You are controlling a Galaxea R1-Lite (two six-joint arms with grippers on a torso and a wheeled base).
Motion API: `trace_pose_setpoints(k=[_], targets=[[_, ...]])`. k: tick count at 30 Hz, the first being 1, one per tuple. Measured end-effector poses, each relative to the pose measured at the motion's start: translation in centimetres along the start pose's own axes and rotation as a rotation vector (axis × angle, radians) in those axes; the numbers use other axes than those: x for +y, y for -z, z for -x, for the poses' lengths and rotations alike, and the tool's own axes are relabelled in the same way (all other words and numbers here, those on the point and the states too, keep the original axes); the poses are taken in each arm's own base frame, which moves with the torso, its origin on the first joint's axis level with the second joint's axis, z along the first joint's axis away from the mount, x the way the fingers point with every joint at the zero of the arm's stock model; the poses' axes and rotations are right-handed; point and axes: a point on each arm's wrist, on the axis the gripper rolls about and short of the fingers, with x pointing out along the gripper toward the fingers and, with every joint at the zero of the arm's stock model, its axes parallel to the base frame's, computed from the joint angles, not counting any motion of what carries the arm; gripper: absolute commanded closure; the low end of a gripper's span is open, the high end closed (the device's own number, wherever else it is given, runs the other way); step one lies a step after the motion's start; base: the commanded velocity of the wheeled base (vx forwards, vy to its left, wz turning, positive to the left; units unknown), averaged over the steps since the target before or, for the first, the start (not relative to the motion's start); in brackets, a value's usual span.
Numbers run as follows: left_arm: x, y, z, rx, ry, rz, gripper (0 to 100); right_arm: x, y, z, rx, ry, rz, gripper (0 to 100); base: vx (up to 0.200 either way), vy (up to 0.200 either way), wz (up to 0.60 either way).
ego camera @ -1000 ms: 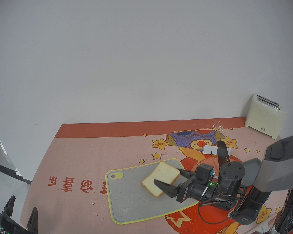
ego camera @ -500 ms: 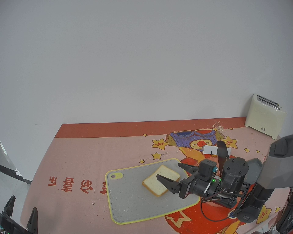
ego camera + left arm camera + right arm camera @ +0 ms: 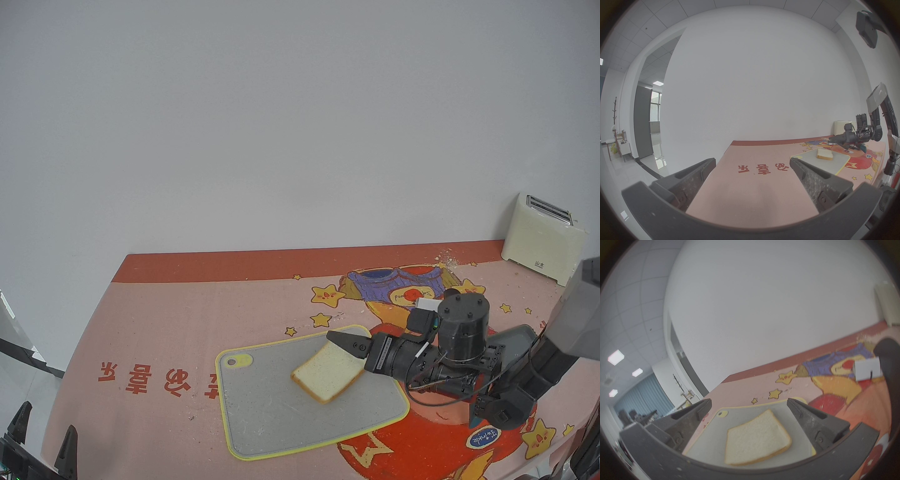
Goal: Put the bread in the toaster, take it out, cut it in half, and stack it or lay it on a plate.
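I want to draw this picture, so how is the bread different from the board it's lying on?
The bread is creamy with a tan crust; the cutting board is grey with a yellow rim. The bread is much smaller, covering only part of the board. The board has a yellow corner tab; the bread has none. Both lie flat with rounded corners.

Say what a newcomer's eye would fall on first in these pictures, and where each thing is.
A slice of bread lies flat on the grey cutting board, in the middle of the cartoon-printed tablecloth. The right gripper hovers open at the bread's right side, fingers pointing towards it. A cream toaster stands at the table's far right corner.
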Motion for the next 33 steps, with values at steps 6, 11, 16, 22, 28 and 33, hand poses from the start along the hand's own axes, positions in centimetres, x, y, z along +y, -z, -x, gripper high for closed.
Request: trace_pose_setpoints(k=[6, 11, 16, 22, 28, 33], targets=[[0.0, 0.0, 0.0, 0.0, 0.0, 0.0, 0, 2.6, -2.5, 0.4, -0.04, -0.054, -0.096, 100, 0.0, 0.0, 0.0], [0.0, 0.0, 0.0, 0.0, 0.001, 0.0, 0, 3.5, -3.2, 0.5, -0.072, -0.062, -0.096, 100, 0.0, 0.0, 0.0], [0.0, 0.0, 0.0, 0.0, 0.0, 0.0, 0, 3.7, -3.5, 0.0, -0.084, 0.014, -0.097, 100, 0.0, 0.0, 0.0], [0.0, 0.0, 0.0, 0.0, 0.0, -0.001, 0, 3.9, -3.7, -0.5, -0.077, 0.053, -0.098, 100, 0.0, 0.0, 0.0], [0.0, 0.0, 0.0, 0.0, 0.001, -0.001, 0, 3.2, -3.1, -1.7, -0.056, 0.08, -0.098, 100, 0.0, 0.0, 0.0], [0.0, 0.0, 0.0, 0.0, 0.0, -0.001, 0, 2.1, -2.4, -2.8, -0.032, 0.113, -0.101, 100, 0.0, 0.0, 0.0]])
